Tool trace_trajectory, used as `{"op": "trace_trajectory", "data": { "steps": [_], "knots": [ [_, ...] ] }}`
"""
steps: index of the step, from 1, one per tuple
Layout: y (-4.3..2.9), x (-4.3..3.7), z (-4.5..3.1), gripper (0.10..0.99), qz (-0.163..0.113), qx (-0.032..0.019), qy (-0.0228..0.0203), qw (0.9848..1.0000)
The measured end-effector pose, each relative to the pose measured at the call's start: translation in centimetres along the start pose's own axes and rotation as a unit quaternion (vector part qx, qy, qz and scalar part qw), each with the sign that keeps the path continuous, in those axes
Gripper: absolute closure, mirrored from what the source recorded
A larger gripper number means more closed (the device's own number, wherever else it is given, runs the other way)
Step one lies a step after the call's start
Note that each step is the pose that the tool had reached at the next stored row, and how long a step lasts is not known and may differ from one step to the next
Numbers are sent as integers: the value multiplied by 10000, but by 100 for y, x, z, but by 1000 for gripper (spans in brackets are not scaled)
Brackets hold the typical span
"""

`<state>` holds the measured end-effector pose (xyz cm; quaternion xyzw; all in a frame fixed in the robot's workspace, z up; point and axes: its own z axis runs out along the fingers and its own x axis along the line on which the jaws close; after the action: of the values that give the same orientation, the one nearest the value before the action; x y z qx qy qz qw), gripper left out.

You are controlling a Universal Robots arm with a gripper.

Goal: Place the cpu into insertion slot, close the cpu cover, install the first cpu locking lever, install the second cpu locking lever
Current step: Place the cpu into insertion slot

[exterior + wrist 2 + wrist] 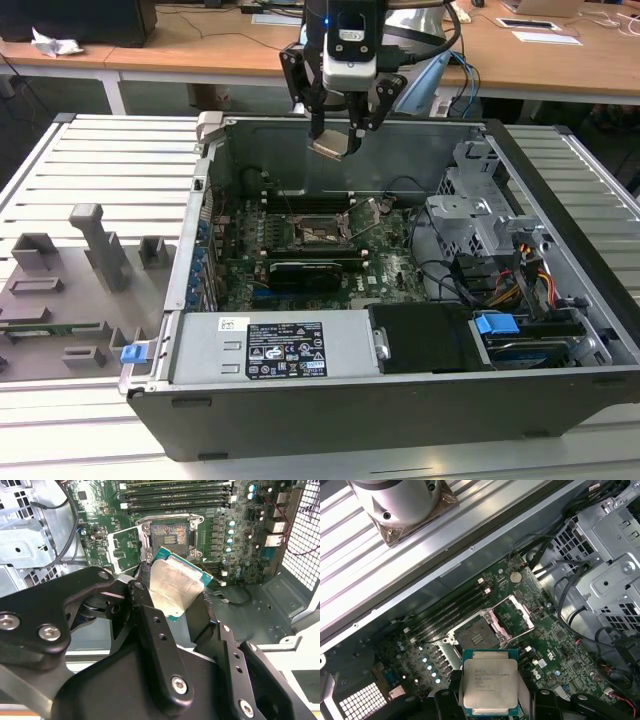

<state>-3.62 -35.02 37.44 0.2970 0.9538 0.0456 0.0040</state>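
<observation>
My gripper (pixel 338 138) hangs high above the open computer case, shut on the cpu (pixel 334 146), which sits tilted between its black fingers (pixel 148 611). The cpu's pale silver top shows in both wrist views (pixel 174 586) (pixel 488 682). Below it on the green board lies the insertion slot (pixel 318 229) (pixel 169 534) (pixel 474 636), a dark square with a silver rim and nothing in it. The cpu cover (pixel 122 549) (pixel 513 613) is swung open and stands beside the slot.
Long black memory slots (pixel 175 496) run beside the socket. A long black card (pixel 315 273) lies nearer the case front. A metal drive cage (pixel 480 215) and cables fill the exterior view's right. Grey holders (pixel 95 250) stand outside the case on the left.
</observation>
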Motion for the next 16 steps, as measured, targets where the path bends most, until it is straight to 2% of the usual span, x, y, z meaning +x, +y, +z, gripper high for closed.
{"op": "trace_trajectory", "data": {
  "steps": [16],
  "knots": [
    [0, 0, 2, 561, 328, -6, -30, 9995]
  ]
}}
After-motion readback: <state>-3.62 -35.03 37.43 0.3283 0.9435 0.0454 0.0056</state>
